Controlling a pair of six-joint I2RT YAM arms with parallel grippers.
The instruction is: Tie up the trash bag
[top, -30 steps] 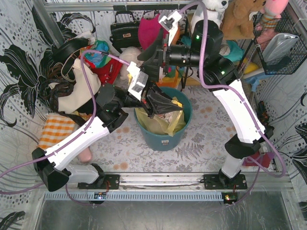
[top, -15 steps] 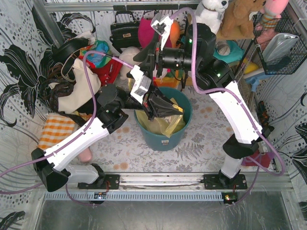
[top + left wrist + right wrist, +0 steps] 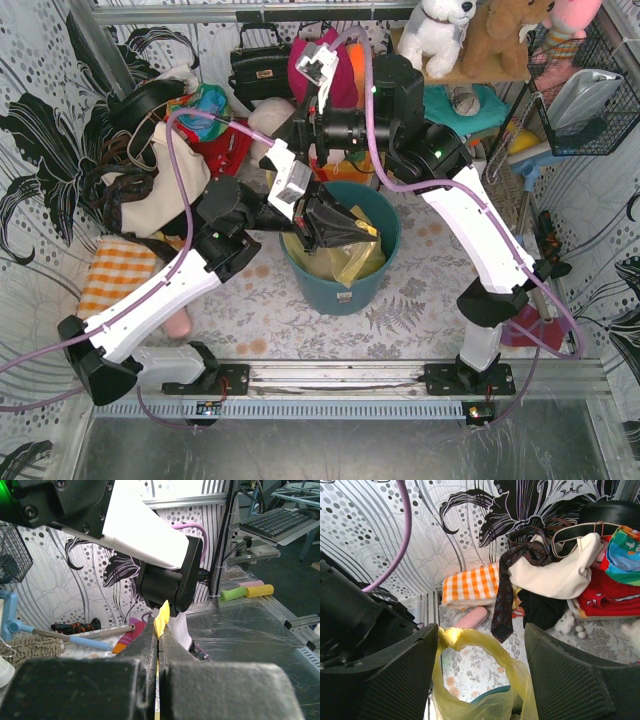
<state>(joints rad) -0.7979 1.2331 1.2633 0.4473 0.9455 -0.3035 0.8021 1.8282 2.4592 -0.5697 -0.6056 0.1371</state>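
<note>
Gathering step: the thin translucent yellow-green plastic trash bag (image 3: 350, 262) sits in the teal-blue round plastic bin (image 3: 340, 296), one rim strip pinched by the left pincer (image 3: 159, 630), its raised loop between the spread fingers of the right pincer (image 3: 481, 630), which should next close on it.

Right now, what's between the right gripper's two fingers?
In the right wrist view, a raised loop of the trash bag stands between the fingers of the open right gripper, spanning the gap from one finger to the other.
</note>
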